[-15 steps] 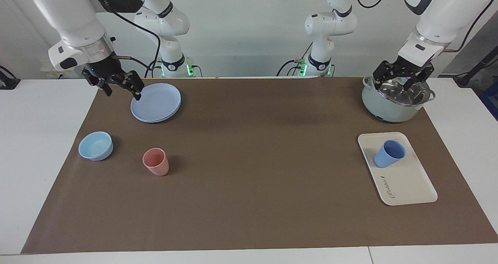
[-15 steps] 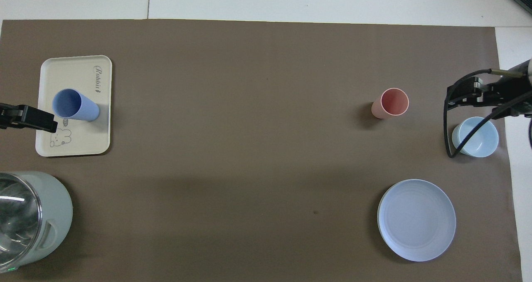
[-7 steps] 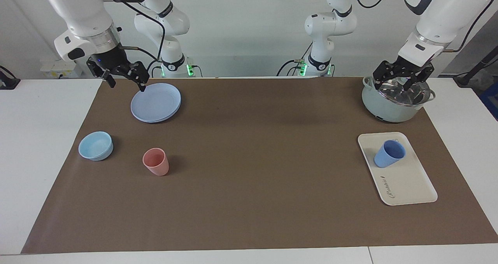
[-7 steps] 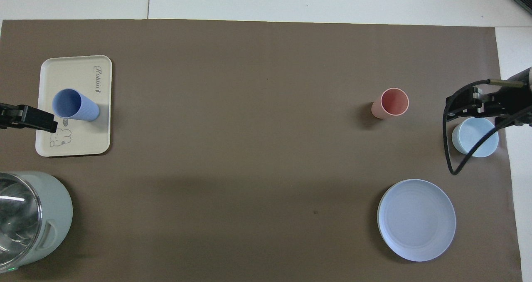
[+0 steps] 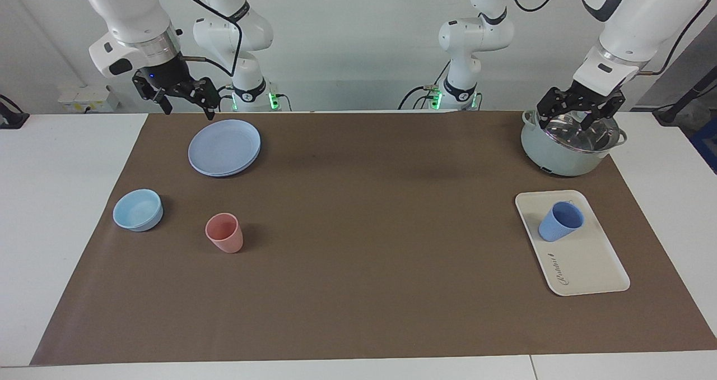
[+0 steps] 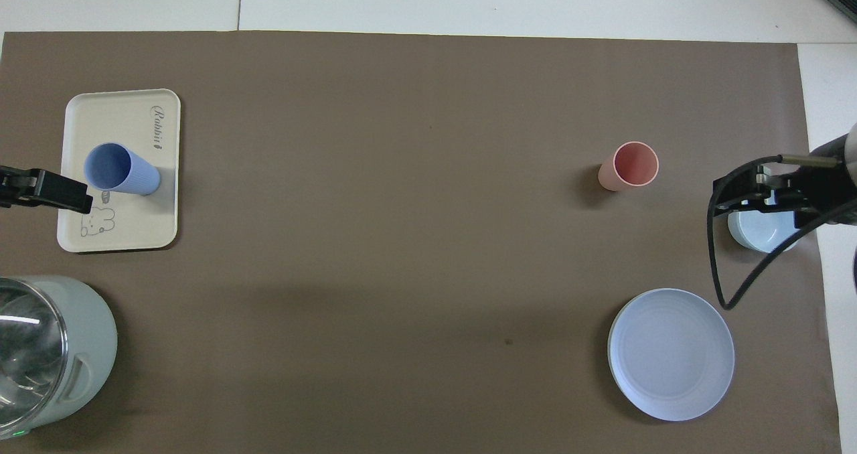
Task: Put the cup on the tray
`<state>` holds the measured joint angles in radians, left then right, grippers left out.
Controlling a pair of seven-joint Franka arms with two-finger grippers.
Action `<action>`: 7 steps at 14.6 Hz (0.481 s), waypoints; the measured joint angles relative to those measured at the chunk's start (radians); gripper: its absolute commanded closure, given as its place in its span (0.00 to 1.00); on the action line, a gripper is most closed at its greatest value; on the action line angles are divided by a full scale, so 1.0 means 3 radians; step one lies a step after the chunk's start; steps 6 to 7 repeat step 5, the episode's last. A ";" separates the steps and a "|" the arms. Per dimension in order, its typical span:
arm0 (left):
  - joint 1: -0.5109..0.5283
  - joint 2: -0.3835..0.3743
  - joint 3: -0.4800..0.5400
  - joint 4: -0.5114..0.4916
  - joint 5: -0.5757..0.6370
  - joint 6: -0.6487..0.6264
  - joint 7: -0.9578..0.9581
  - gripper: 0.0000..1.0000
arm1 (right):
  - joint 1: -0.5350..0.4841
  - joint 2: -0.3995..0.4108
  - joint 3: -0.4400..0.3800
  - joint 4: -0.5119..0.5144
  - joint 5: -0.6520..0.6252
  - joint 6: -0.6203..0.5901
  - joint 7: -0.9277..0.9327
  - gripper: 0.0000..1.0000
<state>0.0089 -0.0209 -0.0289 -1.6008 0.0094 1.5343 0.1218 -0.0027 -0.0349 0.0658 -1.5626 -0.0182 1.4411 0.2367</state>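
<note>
At the upper left of the facing view the right pincer (image 5: pixel 185 101) has lifted and drawn back toward its own base, fingers spread and holding nothing; since everything else has stayed put, this reads as an arm retiring, not starting a new reach. Below it sit the light-blue bowl (image 5: pixel 138 209), wide and shallow, and the pink cup (image 5: pixel 224 232), a smooth tapered plastic tumbler, both on the brown matte sheet covering the surface (image 5: pixel 358 240). At the right, the cup (image 5: pixel 560 221), periwinkle, faintly ribbed and handleless, stands on the tray (image 5: pixel 582 262), a flat cream rectangle with rounded corners and cursive script, so the task looks complete. The left pincer (image 5: pixel 580 111) hangs spread and empty by the tray's outer edge, near the pale green pot (image 5: pixel 560 158) with its shiny lid.
</note>
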 measured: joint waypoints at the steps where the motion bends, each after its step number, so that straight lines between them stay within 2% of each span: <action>1: 0.0000 0.0000 0.0000 0.0000 0.0000 0.0000 0.0000 0.00 | -0.0001 0.0000 -0.0001 -0.0004 0.0002 0.0021 0.0000 0.01; 7: 0.0000 0.0000 0.0000 0.0000 0.0000 0.0000 0.0000 0.00 | -0.0001 0.0000 -0.0001 -0.0016 0.0004 0.0053 0.0000 0.01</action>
